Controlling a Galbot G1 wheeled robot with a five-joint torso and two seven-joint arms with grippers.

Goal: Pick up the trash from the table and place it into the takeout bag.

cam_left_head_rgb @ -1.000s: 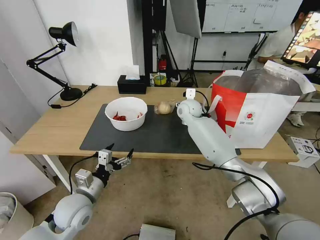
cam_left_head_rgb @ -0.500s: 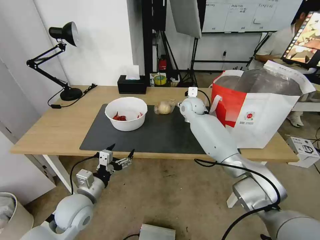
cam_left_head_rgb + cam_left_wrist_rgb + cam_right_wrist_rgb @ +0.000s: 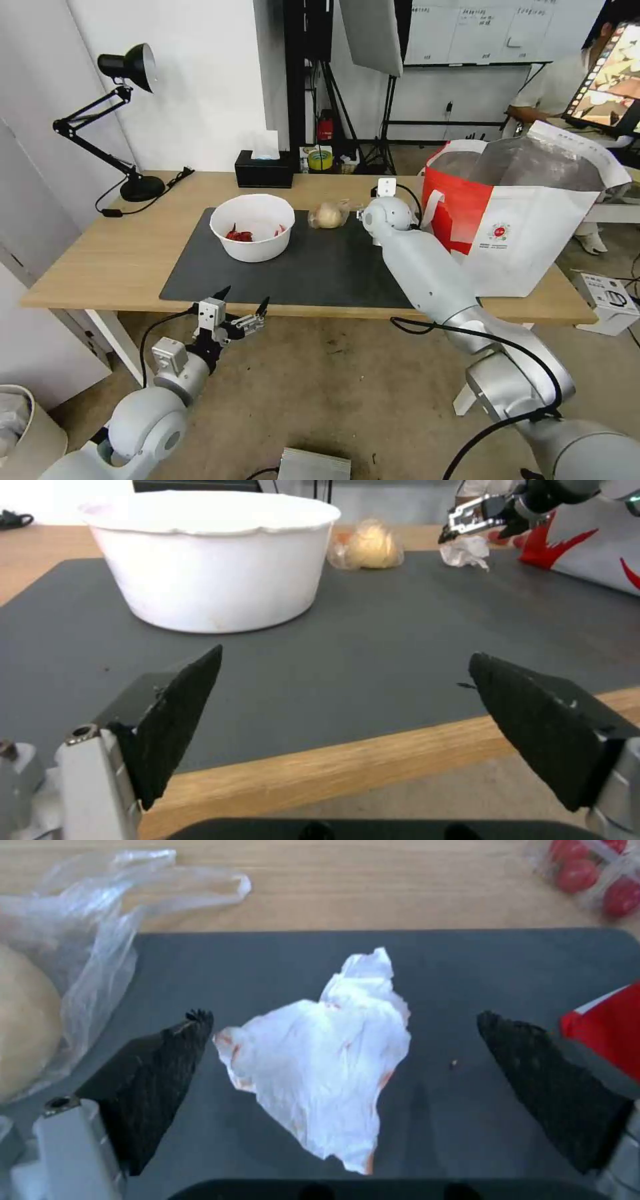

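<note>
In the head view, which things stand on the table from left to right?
Black desk lamp → white bowl → bagged bun → takeout bag.

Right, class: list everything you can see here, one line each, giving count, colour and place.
bowl: 1, white with red scraps, on mat
bagged bun: 1, beige in clear bag, mat's far edge
tissue: 1, white, crumpled, on mat
clamshell box: 1, clear with red bits, on wood
takeout bag: 1, red-white, table's right end
mat: 1, dark grey
table: 1, light wood
tissue box: 1, black
lamp: 1, black
left gripper: jaws open, before the table's near edge
right gripper: jaws open, over tissue
</note>
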